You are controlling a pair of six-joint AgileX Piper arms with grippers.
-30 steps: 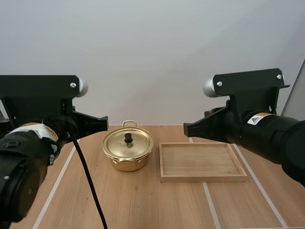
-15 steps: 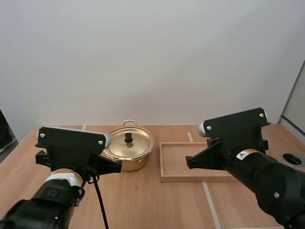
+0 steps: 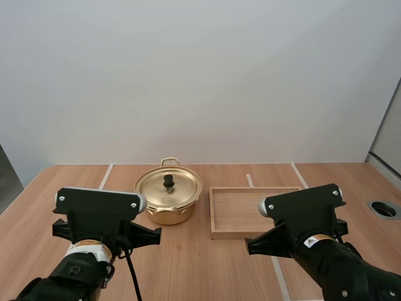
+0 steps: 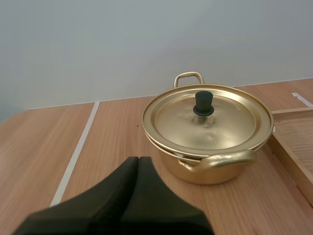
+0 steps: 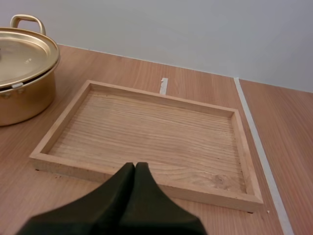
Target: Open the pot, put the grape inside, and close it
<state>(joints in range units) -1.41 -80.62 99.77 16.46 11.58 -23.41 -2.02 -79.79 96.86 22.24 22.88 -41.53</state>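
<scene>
Sitting closed toward the middle of the table (image 3: 200, 269), well ahead of both arms: gold pot (image 3: 168, 199), lid (image 4: 208, 117) seated flat on the rim, black knob (image 4: 203, 103) upright at its centre. Stands just beside the wooden tray (image 3: 238, 207), at that tray's left, not touching it. Turns one looped side handle (image 4: 220, 160) toward the left gripper (image 4: 138, 160) and carries the other on the far side. Left gripper: fingers pressed together into one dark wedge, gripping nothing, aimed at the pot from short of it. Right gripper (image 5: 134, 165): likewise closed on nothing, pointed over the tray's near rim, with the pot off to its side. Compared with a second ago, both arms sunk much lower and drawn back in the high view, no longer looming at pot level, the right one masking the tray's end; pot and tray unmoved. Reads, most likely, as settling into a start pose rather than a reach: lid untouched, opening not yet begun. Calls next for parting the left fingers and coming in over the knob to pinch it. Small and round, so probably easy to slip off if taken off-centre.
</scene>
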